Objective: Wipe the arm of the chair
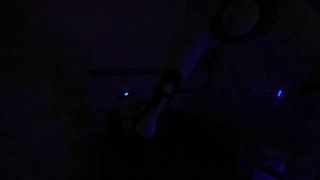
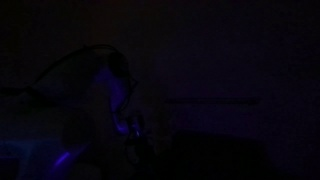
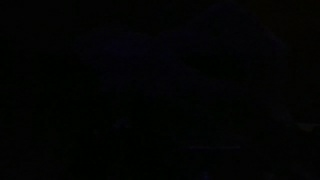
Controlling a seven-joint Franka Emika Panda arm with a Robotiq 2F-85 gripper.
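The room is almost black on all three feeds, so I can judge very little. In an exterior view I make out the robot arm [image 1: 203, 52] as a faint pale band running down from a round joint near the top, ending in a lighter shape that I take to be the gripper [image 1: 151, 120]. Two small blue lights [image 1: 126, 95] glow at about the same height, well apart from each other. In both exterior views the arm is only a dim outline. The wrist view is too dark to read at all. I cannot tell whether the fingers are spread, pressed together or pinching a cloth. The chair and its armrest I cannot find in any feed, nor any cloth or wipe, so I cannot say where the armrest lies relative to the gripper. On progress, nothing here shows a wiped or unwiped surface. My judgement is that I should treat the wiping as not confirmed and get light before moving.
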